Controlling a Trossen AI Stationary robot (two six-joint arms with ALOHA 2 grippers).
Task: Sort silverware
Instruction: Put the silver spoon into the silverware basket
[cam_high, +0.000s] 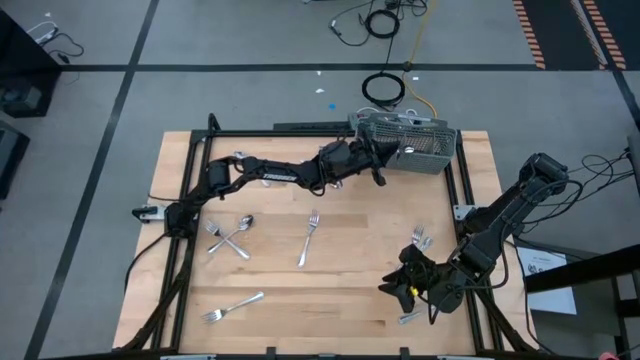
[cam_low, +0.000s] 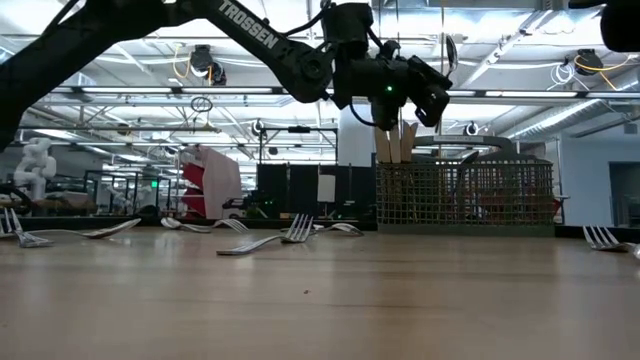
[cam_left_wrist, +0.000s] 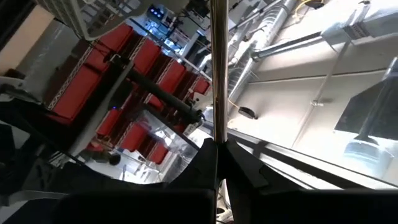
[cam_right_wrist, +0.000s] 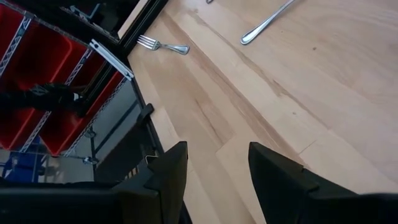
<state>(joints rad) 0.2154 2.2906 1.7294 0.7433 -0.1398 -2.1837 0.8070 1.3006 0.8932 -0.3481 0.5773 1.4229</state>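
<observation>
Steel utensil (cam_left_wrist: 217, 68): gripped upright by left gripper (cam_high: 381, 176), above caddy (cam_high: 425, 150).
Right gripper (cam_right_wrist: 213, 171): open, empty, near-right.

Even, bright overhead light falls on the desk (cam_high: 330, 290). The low view glares from ceiling lamps. The left wrist view seems blurred.

Both arms are matte black, built of rounded jointed segments. The left arm (cam_high: 275, 172) carries white "TROSSEN" lettering along its long link, and a small green light glows on its wrist just behind the fingers. The right arm's fingers (cam_right_wrist: 273, 171) are broad, flat black blades with squared tips.
</observation>
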